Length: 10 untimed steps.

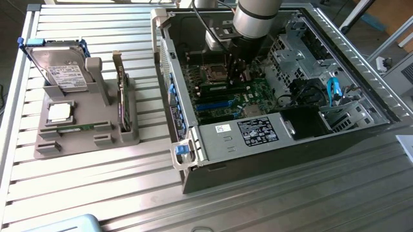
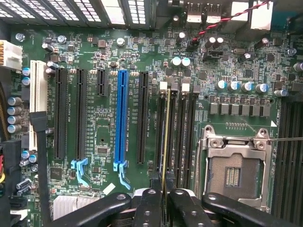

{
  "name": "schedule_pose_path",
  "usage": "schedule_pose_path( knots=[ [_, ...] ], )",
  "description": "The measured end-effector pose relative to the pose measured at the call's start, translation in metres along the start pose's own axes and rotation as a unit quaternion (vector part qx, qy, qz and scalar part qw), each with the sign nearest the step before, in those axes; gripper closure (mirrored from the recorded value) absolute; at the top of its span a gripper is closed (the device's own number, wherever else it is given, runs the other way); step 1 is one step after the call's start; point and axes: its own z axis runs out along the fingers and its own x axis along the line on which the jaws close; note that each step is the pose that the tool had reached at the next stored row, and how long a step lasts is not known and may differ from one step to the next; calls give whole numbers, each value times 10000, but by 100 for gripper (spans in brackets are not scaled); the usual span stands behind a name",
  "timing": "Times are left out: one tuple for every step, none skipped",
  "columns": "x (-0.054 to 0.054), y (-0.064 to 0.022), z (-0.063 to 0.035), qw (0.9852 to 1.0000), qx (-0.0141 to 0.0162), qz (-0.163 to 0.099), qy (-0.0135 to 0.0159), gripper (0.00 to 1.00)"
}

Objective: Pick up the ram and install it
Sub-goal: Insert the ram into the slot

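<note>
ram lifted and lined up over its slot, seating unconfirmed

the tool [image 2: 164, 204] is clamped on the ram [image 2: 165, 142], which shows edge-on as a thin pale strip running out from between the fingertips. it lies along one of the black memory slots [image 2: 182, 137] on the motherboard [image 2: 109, 71], between the long black expansion slot [image 2: 143, 118] and the cpu socket [image 2: 234, 165]. so the pick-up looks done and the stick is inside the computer case [image 1: 193, 140]; whether it is fully pressed home, or the white latch [image 2: 163, 86] at the slot's end has closed, i cannot tell

in the exterior view the arm reaches down into the case, with the tool [image 1: 235, 65] low over the board. room is tight: neighbouring slots sit just beside the ram, the socket's metal frame is near, and a black cable [image 1: 203, 24] hangs close to the arm. the case walls and drive cage [image 1: 293, 53] box in the space. on the desk [image 1: 258, 208], the parts holder [image 1: 84, 135] with the hard drive [image 1: 61, 67] stands well apart
</note>
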Motion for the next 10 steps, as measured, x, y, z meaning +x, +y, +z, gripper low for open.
schedule_pose_path(
  knots=[
    [0,0,0,10000,0,0,0,86],
    [0,0,0,10000,0,0,0,86],
    [0,0,0,10000,0,1,3,86],
    [0,0,1,10000,0,1,10,86],
    [2,0,1,10000,-1,0,18,86],
    [2,0,1,10000,-1,0,20,86],
    [2,0,1,10000,-1,0,20,86],
    [2,0,1,10000,-1,0,20,86],
    [2,0,1,10000,-1,0,20,86],
    [2,0,1,10000,-1,0,21,86]
  ],
)
